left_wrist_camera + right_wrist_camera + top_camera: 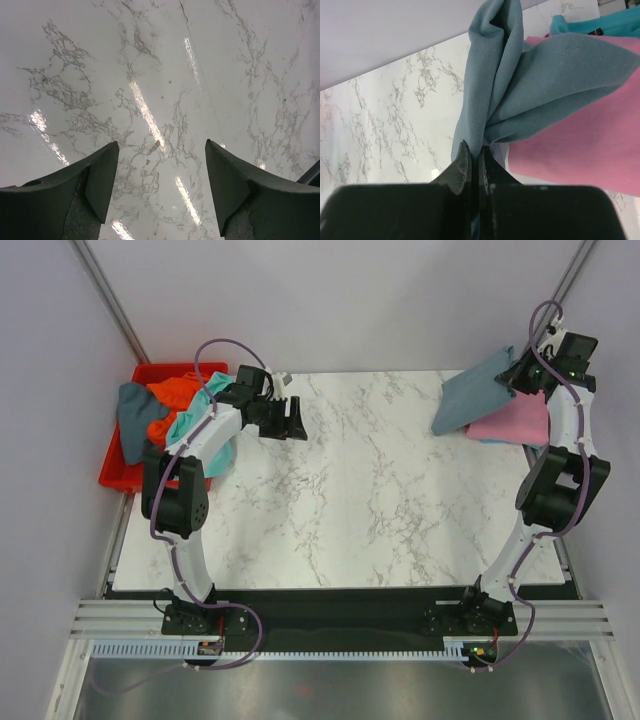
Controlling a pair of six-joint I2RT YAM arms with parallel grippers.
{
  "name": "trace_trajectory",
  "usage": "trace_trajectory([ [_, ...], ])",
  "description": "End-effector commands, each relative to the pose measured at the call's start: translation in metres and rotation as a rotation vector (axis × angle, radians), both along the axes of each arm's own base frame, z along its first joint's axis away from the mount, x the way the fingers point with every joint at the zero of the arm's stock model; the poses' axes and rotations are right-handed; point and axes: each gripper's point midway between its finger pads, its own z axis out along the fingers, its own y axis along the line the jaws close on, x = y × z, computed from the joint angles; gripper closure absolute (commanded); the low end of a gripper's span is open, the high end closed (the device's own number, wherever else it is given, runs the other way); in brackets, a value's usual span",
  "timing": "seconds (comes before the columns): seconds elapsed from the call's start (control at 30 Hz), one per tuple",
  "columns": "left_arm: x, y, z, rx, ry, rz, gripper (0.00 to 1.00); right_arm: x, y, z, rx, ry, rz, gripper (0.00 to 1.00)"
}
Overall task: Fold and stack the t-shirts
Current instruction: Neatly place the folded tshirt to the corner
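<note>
Blue-grey shirt [478,392] pinched at far right corner.
Right gripper [472,150] clamped on its edge, cloth lying leftward over pink shirt [515,423]; left gripper [161,145] spread, empty, well apart.

Seen from above, the left arm [205,440] covers part of the teal shirt [187,423] and the bin [112,475]. The right arm [568,425] hides one edge of the pink shirt [515,420], and the grey shirt [475,390] overlaps another. In the right wrist view, the pink shirt runs off the frame, and grey cloth vanishes inside the right end effector [474,150].
</note>
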Motion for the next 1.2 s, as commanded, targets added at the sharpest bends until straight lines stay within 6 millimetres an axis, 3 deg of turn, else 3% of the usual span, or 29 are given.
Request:
trace_trajectory([
  [0.0,0.003,-0.011,0.03,-0.064,-0.056,-0.009,0.23,-0.004,-0.006,0.073,-0.048,-0.163,-0.007,1.0],
  [0.37,-0.001,-0.019,0.029,-0.077,-0.048,-0.026,0.22,-0.012,-0.035,0.101,-0.052,-0.226,-0.058,1.0],
  [0.5,0.0,-0.023,0.029,-0.081,-0.05,-0.033,0.22,-0.017,-0.045,0.101,-0.051,-0.224,-0.075,1.0],
  [0.8,-0.001,-0.028,0.03,-0.08,-0.054,-0.043,0.22,-0.026,-0.088,0.105,-0.058,-0.239,-0.157,1.0],
  [0.93,-0.003,-0.031,0.029,-0.075,-0.053,-0.049,0.22,-0.033,-0.107,0.087,-0.057,-0.2,-0.196,1.0],
  [1.17,-0.007,-0.035,0.029,-0.072,-0.054,-0.062,0.21,-0.032,-0.123,0.026,-0.09,-0.08,-0.229,1.0],
])
